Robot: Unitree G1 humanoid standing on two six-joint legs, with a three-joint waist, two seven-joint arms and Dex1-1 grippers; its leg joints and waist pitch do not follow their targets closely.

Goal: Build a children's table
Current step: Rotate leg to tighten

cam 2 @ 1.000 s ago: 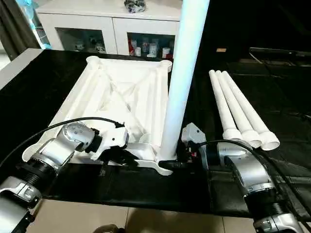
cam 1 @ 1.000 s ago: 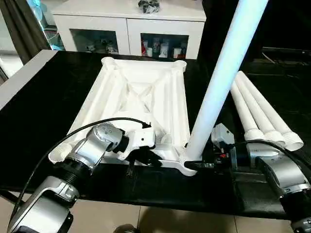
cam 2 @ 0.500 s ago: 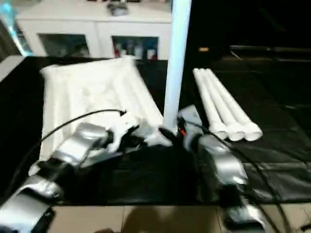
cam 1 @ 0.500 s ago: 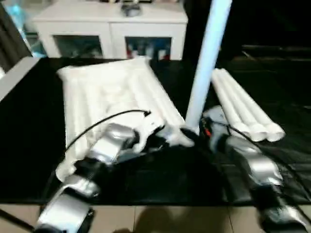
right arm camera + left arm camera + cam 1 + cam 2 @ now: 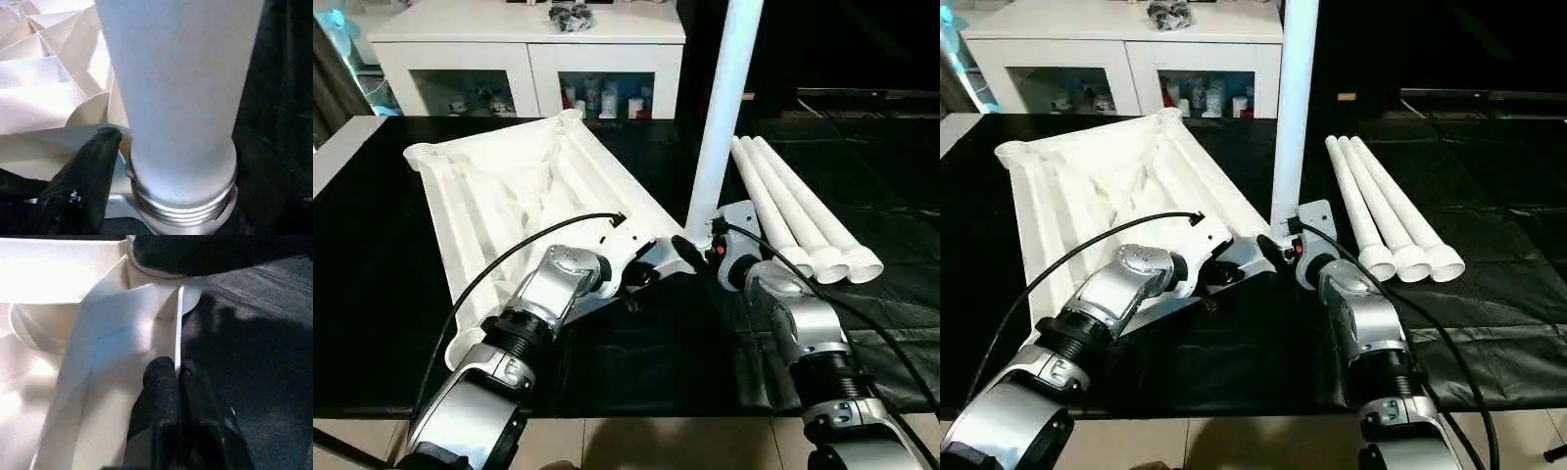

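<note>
The white ribbed plastic tabletop [image 5: 509, 196] lies upside down; its corner at five o'clock carries one upright white tapered tube leg [image 5: 720, 117]. The left gripper [image 5: 178, 377] pinches the tabletop's rim. The right gripper [image 5: 690, 250] stands spread around the leg's base. Next probably: grip the upright leg again and keep screwing it in.

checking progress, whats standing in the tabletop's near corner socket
One upright leg stands in the near corner socket of the upturned tabletop, threads still showing. The tip inside is covered; three legs lie beside.

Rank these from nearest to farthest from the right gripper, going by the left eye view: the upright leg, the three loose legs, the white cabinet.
1. upright leg, standing in the tabletop's corner socket right at the right gripper.
2. three loose legs, lying on the robot's right.
3. white cabinet, at the back beyond the table.
</note>
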